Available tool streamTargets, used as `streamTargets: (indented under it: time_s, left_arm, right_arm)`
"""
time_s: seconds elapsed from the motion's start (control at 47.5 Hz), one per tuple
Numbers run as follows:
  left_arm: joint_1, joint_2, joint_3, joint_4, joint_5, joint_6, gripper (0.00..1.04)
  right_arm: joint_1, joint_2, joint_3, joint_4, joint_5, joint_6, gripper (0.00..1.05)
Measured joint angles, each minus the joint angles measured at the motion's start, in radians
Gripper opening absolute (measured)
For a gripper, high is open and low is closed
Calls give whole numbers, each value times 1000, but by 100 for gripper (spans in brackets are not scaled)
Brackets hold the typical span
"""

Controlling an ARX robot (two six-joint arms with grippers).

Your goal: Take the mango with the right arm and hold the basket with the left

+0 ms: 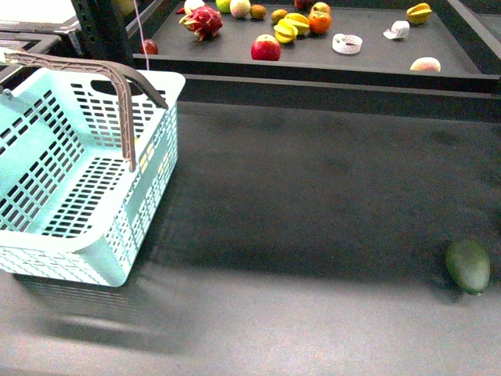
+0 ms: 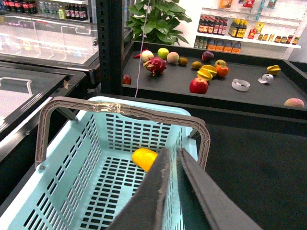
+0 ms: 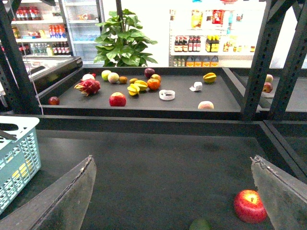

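Note:
The light-blue basket (image 1: 153,184) stands at the left of the dark table, its grey-brown handle (image 1: 125,86) raised. In the left wrist view the yellow-orange mango (image 2: 144,158) lies on the basket (image 2: 72,177) floor. My left gripper (image 2: 173,151) is not holding the basket. My right gripper (image 3: 172,160) is open over bare table with nothing between its fingers, and the basket (image 3: 17,163) is off to its side. Neither arm shows in the front view.
A dark green oval fruit (image 1: 468,266) lies at the table's right, near a red apple (image 3: 249,206). A raised back tray (image 1: 313,66) holds several fruits, among them a red apple (image 1: 265,48) and a dragon fruit (image 1: 203,21). Dark metal posts (image 3: 261,57) frame it.

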Motion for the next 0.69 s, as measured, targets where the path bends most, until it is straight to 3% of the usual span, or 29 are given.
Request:
streamTargets:
  time_s: [0.042, 0.147, 0.695]
  left_arm:
    - [-4, -32, -14, -18, -6, 3, 4]
    - [-55, -123, -48, -82, -80, 10, 4]
    - [-83, -609, -111, -477, -85, 20, 4]
  right_arm:
    - [0, 0, 0, 0, -1, 0, 97]
    - [0, 0, 0, 0, -1, 0, 97]
    - [0, 0, 0, 0, -1, 0, 97]
